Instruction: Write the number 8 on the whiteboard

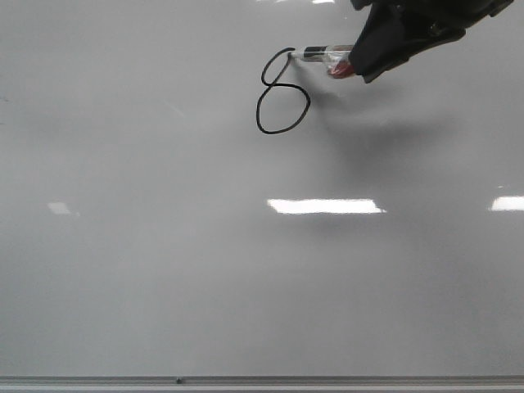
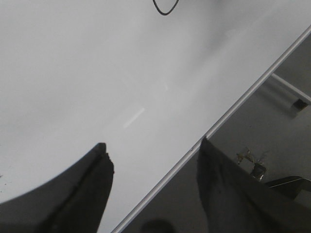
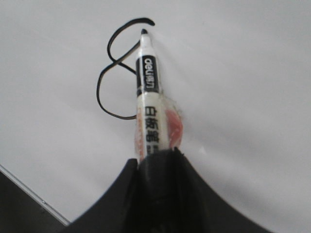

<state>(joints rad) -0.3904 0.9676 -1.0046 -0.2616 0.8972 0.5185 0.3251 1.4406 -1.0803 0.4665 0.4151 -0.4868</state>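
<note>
A black hand-drawn number 8 (image 1: pixel 282 92) sits on the pale glossy whiteboard (image 1: pixel 164 270), its narrow upper loop over a rounder lower one; the top stroke ends open near the pen tip. My right gripper (image 1: pixel 360 61) is shut on a white marker (image 1: pixel 323 54) with a black band, whose tip rests at the top of the figure. In the right wrist view the marker (image 3: pixel 148 92) points at the number 8 (image 3: pixel 114 68) from between the jaws of the right gripper (image 3: pixel 158 155). My left gripper (image 2: pixel 153 148) is open over the whiteboard's rim (image 2: pixel 243 97), holding nothing.
A thin grey metal rim (image 1: pixel 262 381) runs along the board's near edge. Bright light glare (image 1: pixel 325 206) lies mid-board. Beyond the rim in the left wrist view is a dark floor with a metal bracket (image 2: pixel 252 162). The lower curve of the number 8 (image 2: pixel 165 7) shows there.
</note>
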